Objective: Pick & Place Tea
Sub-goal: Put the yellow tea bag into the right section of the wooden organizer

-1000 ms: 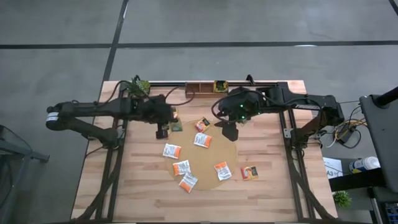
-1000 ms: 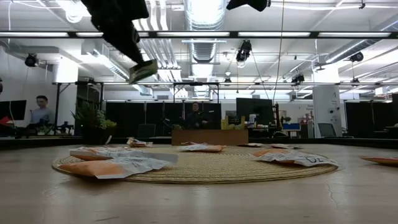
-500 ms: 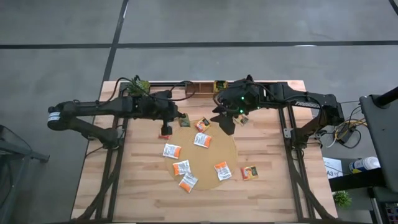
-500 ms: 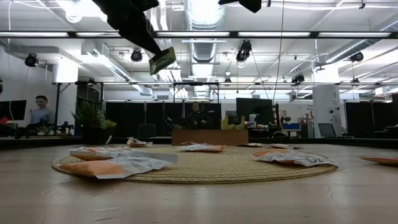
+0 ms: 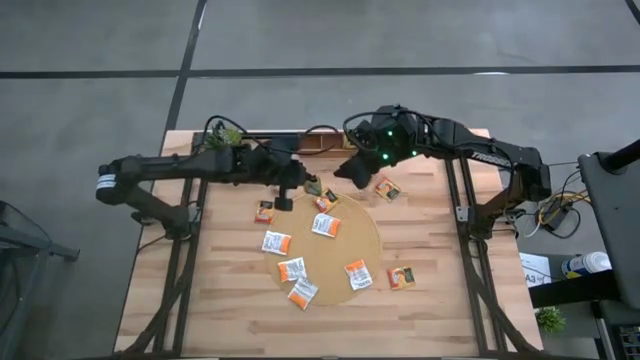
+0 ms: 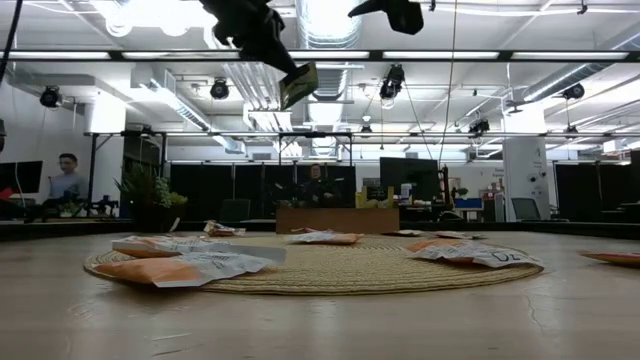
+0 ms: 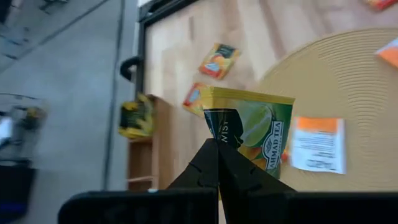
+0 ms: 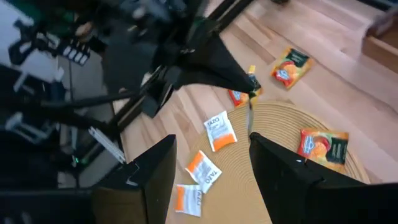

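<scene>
The left pincer (image 5: 312,186), clamped on a green sachet (image 7: 249,132), has moved toward the open right pincer (image 5: 352,169).

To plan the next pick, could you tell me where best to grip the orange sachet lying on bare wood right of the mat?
It lies flat and alone, so probably come straight down on the orange sachet and pinch across two opposite edges; flat on the table, it offers no side to get under.

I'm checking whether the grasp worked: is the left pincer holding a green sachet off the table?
Yes. In the left wrist view the left pincer is shut on a green and yellow square tea sachet, held above the round woven tan mat.
</scene>
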`<state>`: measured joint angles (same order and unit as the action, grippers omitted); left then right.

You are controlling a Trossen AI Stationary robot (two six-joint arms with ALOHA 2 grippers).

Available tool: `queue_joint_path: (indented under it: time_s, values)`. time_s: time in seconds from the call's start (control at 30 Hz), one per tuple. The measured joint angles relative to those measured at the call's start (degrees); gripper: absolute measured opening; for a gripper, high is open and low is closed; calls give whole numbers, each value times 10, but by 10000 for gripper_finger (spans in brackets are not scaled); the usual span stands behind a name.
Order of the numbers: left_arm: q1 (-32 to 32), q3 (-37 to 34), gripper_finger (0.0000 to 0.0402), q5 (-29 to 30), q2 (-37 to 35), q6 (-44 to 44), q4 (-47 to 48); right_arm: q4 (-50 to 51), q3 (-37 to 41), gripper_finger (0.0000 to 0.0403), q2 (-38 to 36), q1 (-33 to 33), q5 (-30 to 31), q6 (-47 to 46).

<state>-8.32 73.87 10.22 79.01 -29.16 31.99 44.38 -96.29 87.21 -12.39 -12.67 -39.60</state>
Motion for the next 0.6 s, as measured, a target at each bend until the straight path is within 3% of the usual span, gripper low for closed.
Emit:
queue_joint_path:
  time_s: [0.27,0.6]
  values:
    - [0,49,0,41,38,-57,0,1,0,201,9,-29,7,-59]
    - [-2,99,0,64,68,-86,0,5,1,201,50,-32,22,-40]
